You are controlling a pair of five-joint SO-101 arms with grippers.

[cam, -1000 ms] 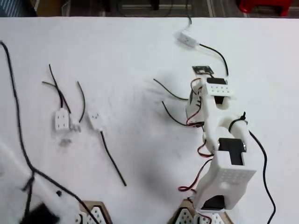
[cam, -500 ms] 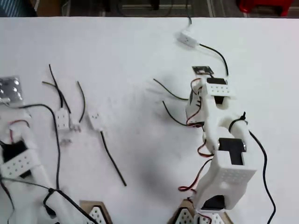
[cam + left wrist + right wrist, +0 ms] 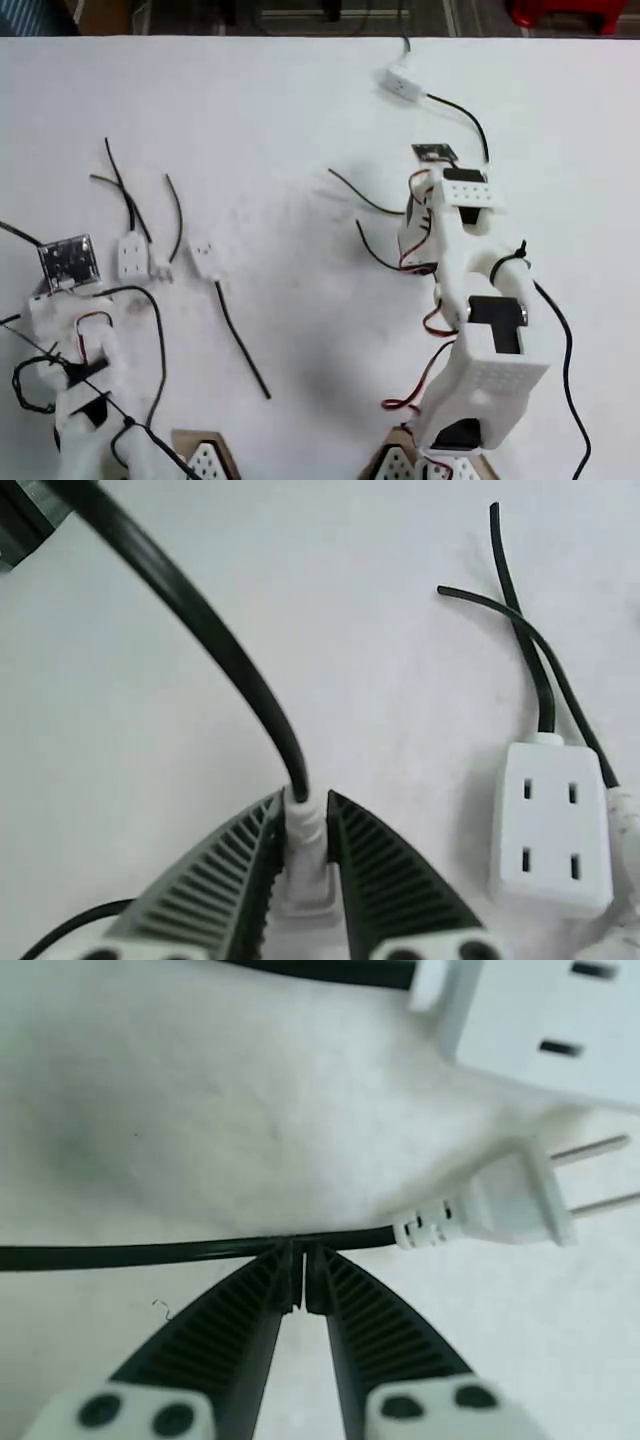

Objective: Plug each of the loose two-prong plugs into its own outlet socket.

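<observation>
My left jaws are clamped on a plug beside a socket. My right jaws pinch the cord just behind a second plug. The plugs look light and rigid and the cords springy, so I'd hold the plug body. The right wrist view gives prong aim; the high view gives the table layout.

Bright, even light from overhead. The white table is close to washed out in the high view, with little surface texture left. Shadows are weak and soft-edged: a pale grey patch on the table beside the right arm, and a thin one along the outlet block in the left wrist view. Right wrist view has a dull grey smudge of shade on the tabletop and a faint shadow hugging the plug. No hard glare spots, but white plastic nearly merges with the table. The room strip past the far edge is dim.
</observation>
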